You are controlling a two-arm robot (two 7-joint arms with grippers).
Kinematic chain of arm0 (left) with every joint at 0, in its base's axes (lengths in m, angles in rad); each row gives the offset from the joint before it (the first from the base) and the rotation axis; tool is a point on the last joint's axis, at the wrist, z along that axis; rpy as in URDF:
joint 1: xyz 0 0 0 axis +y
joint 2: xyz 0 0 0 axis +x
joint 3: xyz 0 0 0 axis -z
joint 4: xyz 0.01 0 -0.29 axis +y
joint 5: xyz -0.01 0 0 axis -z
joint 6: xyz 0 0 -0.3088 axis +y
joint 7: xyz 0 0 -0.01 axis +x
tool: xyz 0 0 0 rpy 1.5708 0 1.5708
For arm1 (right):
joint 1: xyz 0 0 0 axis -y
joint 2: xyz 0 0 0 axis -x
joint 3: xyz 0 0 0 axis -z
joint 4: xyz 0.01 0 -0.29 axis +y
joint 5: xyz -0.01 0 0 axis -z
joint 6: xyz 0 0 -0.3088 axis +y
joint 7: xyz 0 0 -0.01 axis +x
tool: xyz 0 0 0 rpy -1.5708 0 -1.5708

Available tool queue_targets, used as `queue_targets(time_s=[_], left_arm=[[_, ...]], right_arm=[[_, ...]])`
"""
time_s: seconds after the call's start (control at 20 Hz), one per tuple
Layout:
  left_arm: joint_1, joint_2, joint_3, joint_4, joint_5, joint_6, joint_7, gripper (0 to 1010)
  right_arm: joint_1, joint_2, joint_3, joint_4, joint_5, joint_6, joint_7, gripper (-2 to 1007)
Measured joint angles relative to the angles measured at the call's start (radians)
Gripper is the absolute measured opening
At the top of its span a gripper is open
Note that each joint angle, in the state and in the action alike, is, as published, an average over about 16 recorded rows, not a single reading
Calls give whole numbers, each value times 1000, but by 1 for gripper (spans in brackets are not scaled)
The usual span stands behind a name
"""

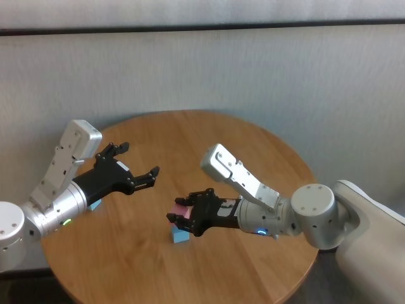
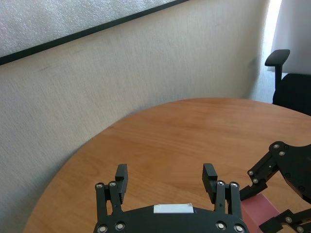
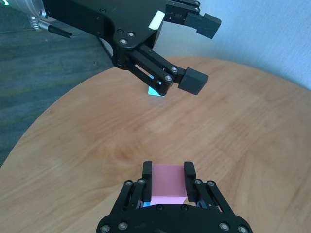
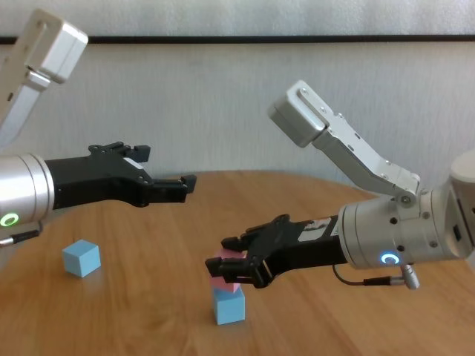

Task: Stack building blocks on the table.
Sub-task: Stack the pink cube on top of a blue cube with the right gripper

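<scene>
R gripper [image 4: 236, 268] clamped on the pink cube [image 4: 225, 270], holding it right above a light blue cube [image 4: 228, 305] near the table's [image 1: 209, 136] middle, toward the near side. Pink looks to be just above the blue one below, slightly offset to the left. L gripper [image 1: 140, 166] hangs above the table on the left, fingers spread wide, nothing in them. Second light blue cube [image 4: 81, 257] sits alone at the left side, well apart from the stack, under the L arm.
</scene>
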Motion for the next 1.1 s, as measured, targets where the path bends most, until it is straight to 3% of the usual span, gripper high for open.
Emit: queue_targets(time_s=[1.1], left_arm=[[0, 0, 0, 0, 0, 0, 0, 1003]], right_arm=[[14, -12, -8, 25, 2, 21, 19, 368]])
